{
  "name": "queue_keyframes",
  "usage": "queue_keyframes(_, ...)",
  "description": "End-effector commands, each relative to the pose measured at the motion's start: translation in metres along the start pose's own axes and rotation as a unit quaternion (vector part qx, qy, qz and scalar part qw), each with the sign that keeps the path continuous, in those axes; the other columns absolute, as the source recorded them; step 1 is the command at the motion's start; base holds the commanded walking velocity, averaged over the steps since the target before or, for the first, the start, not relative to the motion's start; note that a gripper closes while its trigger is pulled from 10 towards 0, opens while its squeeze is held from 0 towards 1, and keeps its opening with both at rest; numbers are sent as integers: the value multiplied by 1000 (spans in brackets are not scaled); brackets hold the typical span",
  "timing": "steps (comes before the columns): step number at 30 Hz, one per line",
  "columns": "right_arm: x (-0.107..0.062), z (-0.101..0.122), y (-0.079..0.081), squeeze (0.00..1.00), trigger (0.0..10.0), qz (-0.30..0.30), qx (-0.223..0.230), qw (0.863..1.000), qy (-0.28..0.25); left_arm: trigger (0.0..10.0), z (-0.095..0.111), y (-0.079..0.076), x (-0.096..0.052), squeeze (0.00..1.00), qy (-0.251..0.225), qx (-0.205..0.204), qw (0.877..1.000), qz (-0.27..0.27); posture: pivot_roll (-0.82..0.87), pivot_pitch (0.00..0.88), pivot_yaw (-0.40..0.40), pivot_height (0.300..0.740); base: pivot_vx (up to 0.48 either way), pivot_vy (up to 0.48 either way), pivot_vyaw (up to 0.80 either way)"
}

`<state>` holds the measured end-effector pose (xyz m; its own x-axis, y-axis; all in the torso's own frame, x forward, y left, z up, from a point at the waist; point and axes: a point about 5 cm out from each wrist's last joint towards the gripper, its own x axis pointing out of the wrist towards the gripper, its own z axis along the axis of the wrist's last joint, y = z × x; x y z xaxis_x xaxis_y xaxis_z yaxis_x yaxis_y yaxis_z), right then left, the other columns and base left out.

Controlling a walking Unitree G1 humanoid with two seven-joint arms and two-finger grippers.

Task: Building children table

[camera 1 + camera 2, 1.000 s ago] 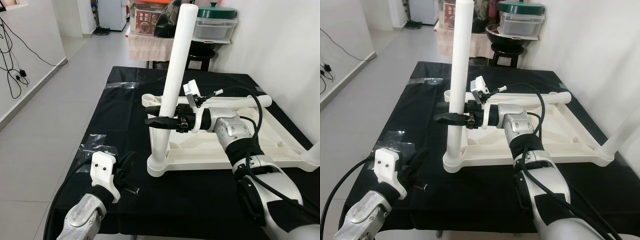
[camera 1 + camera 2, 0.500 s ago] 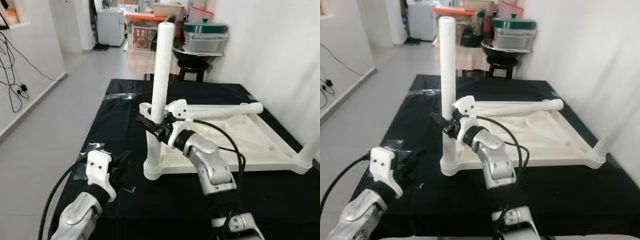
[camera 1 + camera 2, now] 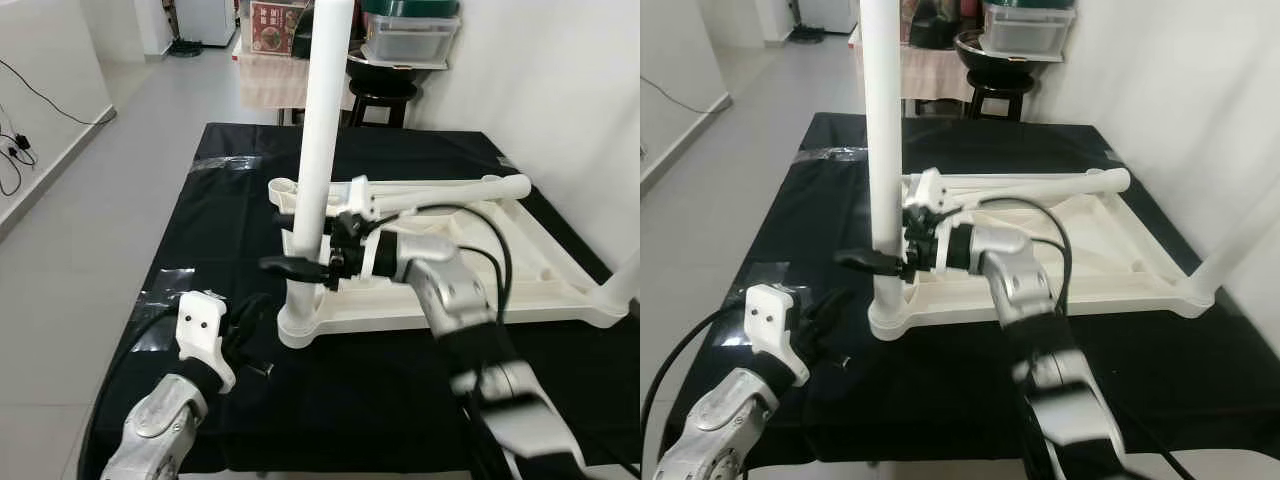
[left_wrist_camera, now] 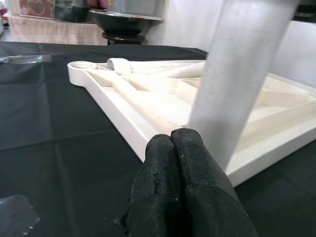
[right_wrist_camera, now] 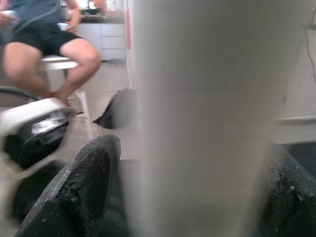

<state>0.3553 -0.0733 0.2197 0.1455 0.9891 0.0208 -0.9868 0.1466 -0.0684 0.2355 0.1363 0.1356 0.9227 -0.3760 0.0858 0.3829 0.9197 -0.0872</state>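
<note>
Right hand grips the upright white leg of the upturned children's table; left hand rests clenched at lower left.

At lower left of the head views, the left hand (image 3: 250, 325) lies low over the black tabletop (image 3: 200, 230), its fingers (image 4: 177, 163) pressed together on nothing, tips pointing toward the table's near corner. In the centre, the white leg (image 3: 318, 150) stands upright in the corner socket of the inverted table frame (image 3: 520, 250), which lies flat on the tabletop from centre to right. The right arm reaches in horizontally from the lower right, and the right hand (image 3: 295, 266) clasps the leg low down, one finger (image 5: 79, 182) on either side. A seated person (image 5: 44, 44) appears behind in the right wrist view.
</note>
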Motion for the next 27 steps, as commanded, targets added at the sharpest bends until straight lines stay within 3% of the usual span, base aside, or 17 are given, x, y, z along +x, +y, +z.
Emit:
queue_keyframes(1,-5,-6,-5,0,10000,6,21,1000,-6,10000,-1,-2,-1,0,2,5,1000,0,98,0,-100,740,0,0,0)
queue_keyframes(4,-5,-3,-8,0,10000,12,23,1000,-12,10000,-1,-3,-1,0,2,4,1000,1,105,0,-107,740,0,0,0)
queue_keyframes(5,-5,0,-10,0,6588,14,25,999,-19,10000,0,-3,-2,0,1,4,1000,1,109,0,-110,740,0,0,0)
queue_keyframes(6,-5,0,-10,0,6588,14,25,999,-19,10000,0,-3,-2,0,1,4,1000,1,109,0,-110,740,0,0,0)
queue_keyframes(7,-4,3,-13,0,0,15,32,999,-30,10000,0,-4,-2,0,1,4,1000,2,109,0,-111,740,0,0,0)
queue_keyframes(13,-8,7,-16,0,0,30,45,997,-46,10000,0,-5,-3,0,1,2,1000,3,116,0,-113,740,0,0,0)
queue_keyframes(19,-21,-1,-17,0,0,34,50,997,-38,10000,0,-5,-2,0,0,1,1000,3,97,0,-108,740,0,0,0)
queue_keyframes(22,-32,-15,-16,0,0,-6,43,999,-13,10000,1,-5,-2,0,-1,0,1000,3,91,0,-109,740,0,0,0)
queue_keyframes(23,-34,-26,-14,0,0,-48,43,998,16,10000,2,-4,-2,0,-2,0,1000,3,80,0,-110,740,0,0,0)
queue_keyframes(24,-27,-43,-17,0,0,-198,31,977,69,10000,2,-3,-3,0,-2,1,1000,4,81,0,-109,740,0,0,0)
queue_keyframes(25,-24,-52,-19,0,0,-305,12,947,101,10000,3,-2,-4,0,-2,1,1000,4,80,0,-107,740,0,0,0)
queue_keyframes(26,-23,-56,-19,0,0,-373,-4,920,117,10000,3,-1,-4,0,-2,1,1000,4,80,0,-107,740,0,0,0)
queue_keyframes(27,-23,-57,-21,0,0,-402,-11,908,121,10000,3,-1,-4,0,-2,2,1000,5,80,0,-107,740,0,0,0)
